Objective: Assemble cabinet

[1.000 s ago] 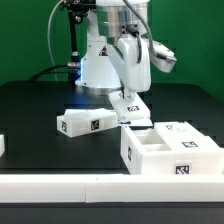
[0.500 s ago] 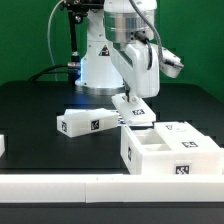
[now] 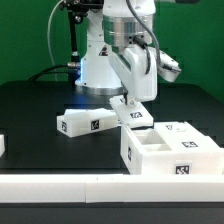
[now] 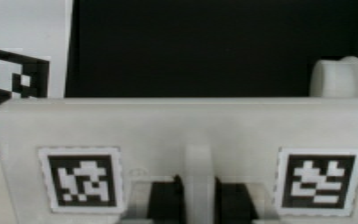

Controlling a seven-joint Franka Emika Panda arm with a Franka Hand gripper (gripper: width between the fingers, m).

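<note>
The cabinet body [image 3: 170, 150] is a white box with open compartments and tags, standing at the front on the exterior view's right. My gripper [image 3: 129, 103] hangs just behind its far left corner, shut on a white cabinet panel [image 3: 134, 116] that bears tags. In the wrist view that panel [image 4: 194, 125] fills about the lower half of the picture with two tags on it. My dark fingers [image 4: 163, 202] clamp a narrow ridge on it, with the gripper [image 4: 197, 202] centred there. Another white tagged part [image 3: 88, 123] lies on the black table to the exterior view's left of the panel.
A long white rail [image 3: 90, 186] edges the table's front. A small white piece [image 3: 2, 146] shows at the exterior view's far left. The arm's base [image 3: 95, 65] stands behind. In the wrist view a tagged white surface [image 4: 12, 80] and a white block [image 4: 345, 75] lie beyond the panel.
The arm has shifted slightly toward the exterior view's right and lower, carrying the held panel closer to the cabinet body. The grip has not changed.
</note>
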